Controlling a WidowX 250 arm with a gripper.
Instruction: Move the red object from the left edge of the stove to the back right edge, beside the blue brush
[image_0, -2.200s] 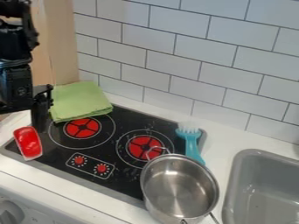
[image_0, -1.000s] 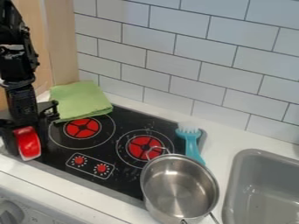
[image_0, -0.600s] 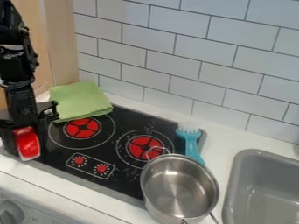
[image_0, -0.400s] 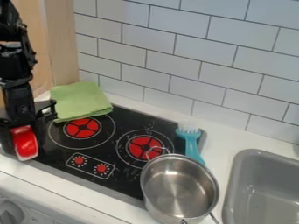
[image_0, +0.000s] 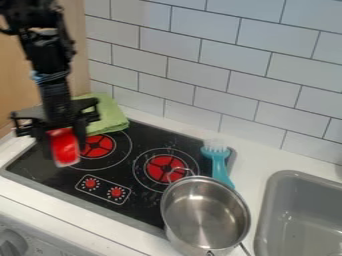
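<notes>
Over the left part of the stove (image_0: 40, 170), we see the tool (image_0: 65, 140) grasping the red piece (image_0: 65, 151), with one finger on each side of it. What matters most to us in space is how the red piece sits in that grasp: its long axis runs roughly in line with the fingers, with the upper end tucked in among them and the lower end pointing down toward the stove's near edge, leaning a little to the right in our view. We judge it to be held above the stove's surface, though how much gap lies under it we cannot tell.

Just beyond the tool, at the stove's far left corner, we find the green cloth (image_0: 113, 118), partly behind the arm. Close by on the right of the red piece, as we look, is the left burner (image_0: 99, 145), while the control knobs (image_0: 103, 188) are marked nearer to us and to the right. Farther right comes the right burner (image_0: 165, 168).

Well apart from the red piece, to its right and nearer to us, the pot (image_0: 204, 212) overlaps the stove's near right corner and reaches over the tabletop (image_0: 252, 162). Behind the pot, the blue brush (image_0: 220, 166) lies along the stove's right edge with its bristles toward the tiled wall (image_0: 200, 60). Beyond these, at our right, the sink (image_0: 300, 176) is set into the tabletop.
</notes>
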